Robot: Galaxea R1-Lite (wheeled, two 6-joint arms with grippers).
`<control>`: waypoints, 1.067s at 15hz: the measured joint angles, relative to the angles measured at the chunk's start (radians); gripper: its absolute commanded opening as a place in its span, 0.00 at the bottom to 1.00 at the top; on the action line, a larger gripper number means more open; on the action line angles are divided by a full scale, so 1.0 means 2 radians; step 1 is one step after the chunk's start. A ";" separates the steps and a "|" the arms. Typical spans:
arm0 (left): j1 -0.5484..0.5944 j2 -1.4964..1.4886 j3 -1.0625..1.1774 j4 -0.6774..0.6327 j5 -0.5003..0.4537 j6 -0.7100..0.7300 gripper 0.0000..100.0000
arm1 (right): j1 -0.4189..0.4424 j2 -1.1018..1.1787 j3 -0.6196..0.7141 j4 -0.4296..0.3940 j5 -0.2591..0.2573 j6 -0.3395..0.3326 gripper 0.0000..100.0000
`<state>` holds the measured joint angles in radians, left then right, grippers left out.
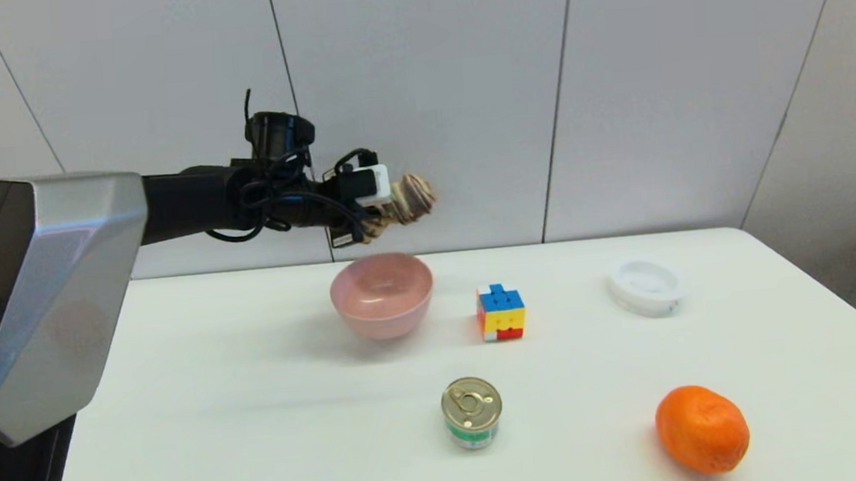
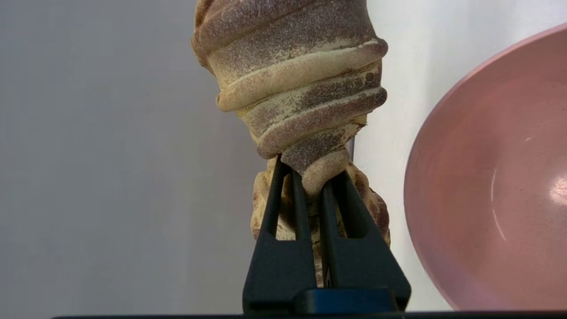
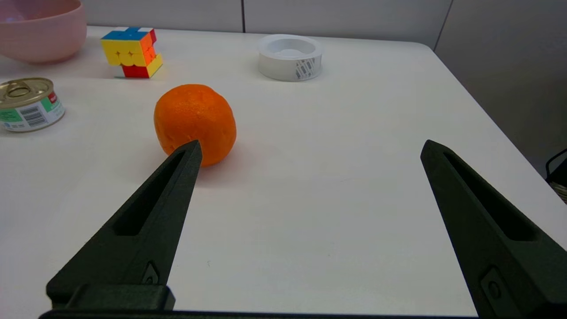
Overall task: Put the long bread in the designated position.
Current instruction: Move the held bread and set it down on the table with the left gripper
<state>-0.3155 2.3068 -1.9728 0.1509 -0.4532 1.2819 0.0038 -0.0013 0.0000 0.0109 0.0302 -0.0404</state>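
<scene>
White table (image 1: 257, 410) before you — can (image 1: 472, 412) at 6 o'clock, orange (image 1: 701, 429) at 4, your parked right gripper (image 3: 310, 221) spread wide near it. Farther, at 12, the pink bowl (image 1: 382, 295); above it the left gripper (image 2: 310, 177) pinches the long bread (image 2: 297, 84) near its middle. It squashes softly — looks light, likely droops; mid-length holds steadier.

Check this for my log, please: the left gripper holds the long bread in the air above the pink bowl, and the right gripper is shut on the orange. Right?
One part is wrong. The right gripper is open and holds nothing; the right wrist view shows the orange resting on the table. The left gripper does hold the long bread above the pink bowl.
</scene>
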 measured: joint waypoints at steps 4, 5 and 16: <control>0.001 0.004 0.000 0.000 0.000 0.009 0.00 | 0.000 0.000 0.000 0.000 0.000 0.000 1.00; 0.002 0.005 0.000 0.001 0.001 0.013 0.00 | 0.000 0.000 0.000 0.000 0.000 0.000 1.00; 0.021 0.012 -0.001 0.003 0.011 0.046 0.00 | 0.000 0.000 0.000 0.000 0.000 0.000 1.00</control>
<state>-0.2726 2.3313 -1.9743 0.1572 -0.4315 1.3730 0.0043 -0.0013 0.0000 0.0109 0.0302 -0.0402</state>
